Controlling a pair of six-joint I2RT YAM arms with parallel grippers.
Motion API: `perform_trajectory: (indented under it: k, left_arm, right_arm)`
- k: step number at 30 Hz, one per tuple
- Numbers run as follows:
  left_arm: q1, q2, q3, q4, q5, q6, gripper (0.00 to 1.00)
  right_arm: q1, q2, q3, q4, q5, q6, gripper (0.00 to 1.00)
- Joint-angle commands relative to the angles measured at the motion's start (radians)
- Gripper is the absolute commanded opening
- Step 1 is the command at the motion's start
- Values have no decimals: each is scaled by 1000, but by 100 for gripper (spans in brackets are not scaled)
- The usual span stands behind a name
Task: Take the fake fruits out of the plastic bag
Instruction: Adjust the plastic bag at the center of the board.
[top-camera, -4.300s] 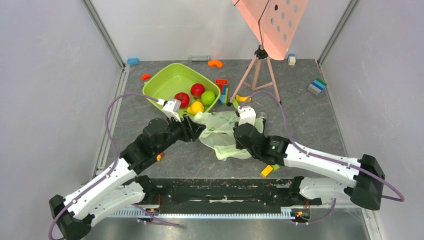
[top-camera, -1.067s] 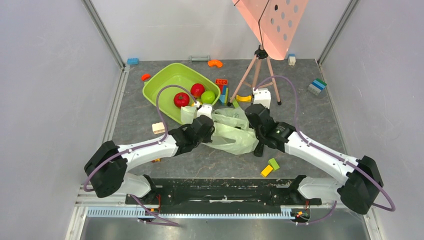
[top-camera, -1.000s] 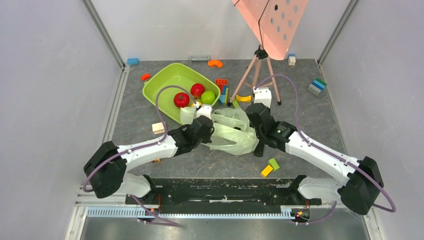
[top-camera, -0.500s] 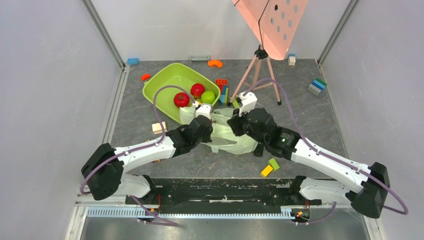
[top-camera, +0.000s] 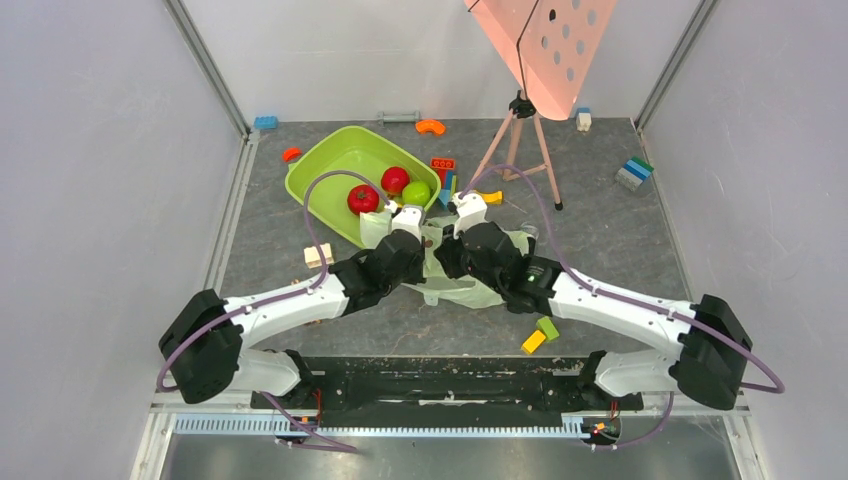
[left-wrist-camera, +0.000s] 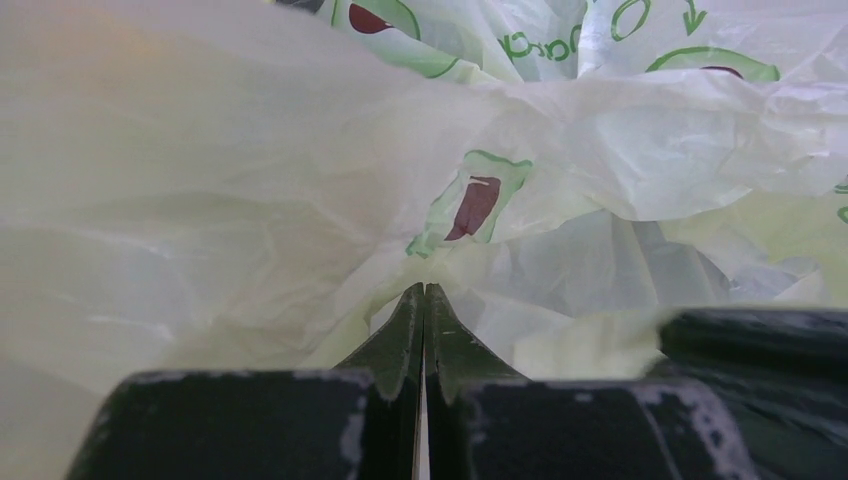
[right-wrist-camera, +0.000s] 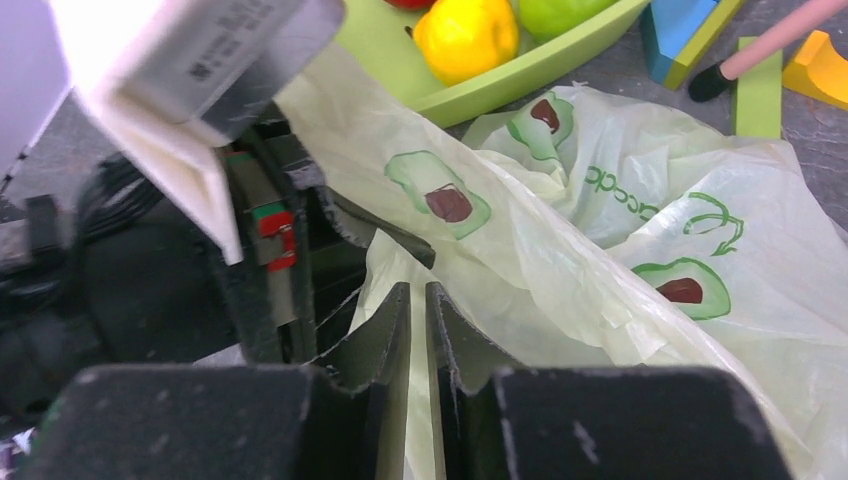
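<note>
1. Top external: plastic bag (top-camera: 462, 293) lies crumpled mid-table (top-camera: 620, 260), just on the near side of lime tub (top-camera: 330, 165); both arms meet over it.
2. Left gripper (left-wrist-camera: 422, 300): fingers clenched on a fold of bag film.
3. Right gripper (right-wrist-camera: 418, 300): also pinched on film, close beside the left wrist, prob. so the two can pull the mouth apart.
4. Fake fruits: none visible thru the bag; round green one (top-camera: 416, 194) sits in tub w/ red ones (top-camera: 363, 199).

Grey mottled table (top-camera: 620, 250) carrying a lime-green tub (top-camera: 340, 160): the crumpled plastic bag (top-camera: 462, 292) lies just nearer than the tub, a cream brick (top-camera: 318, 256) off its near-left corner, an orange piece (top-camera: 291, 154) left of it, a blue brick (top-camera: 265, 122) beyond, a pink tripod (top-camera: 490, 160) to its right
</note>
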Motion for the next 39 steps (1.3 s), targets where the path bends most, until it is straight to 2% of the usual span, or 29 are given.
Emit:
perform_trajectory:
  k: [1,7,20,25,30,39]
  left_arm:
    - [6,-28,-15,67,4,-13,2]
    - [6,-17,-14,74,0,-11,2]
    - [7,19,11,65,-24,-7,2]
    - [7,21,22,85,12,-14,2]
    - [4,18,44,156,79,-22,2]
    - [0,62,51,219,119,-25,2]
  right_arm:
    - [-2,45,13,57,71,22,12]
    - [-1,88,-4,-13,94,50,12]
    - [-2,172,-20,-269,398,96,11]
    - [-2,110,-109,-37,266,3,13]
    - [-3,129,-149,163,176,-42,14]
    - [-27,226,-105,205,245,-25,14]
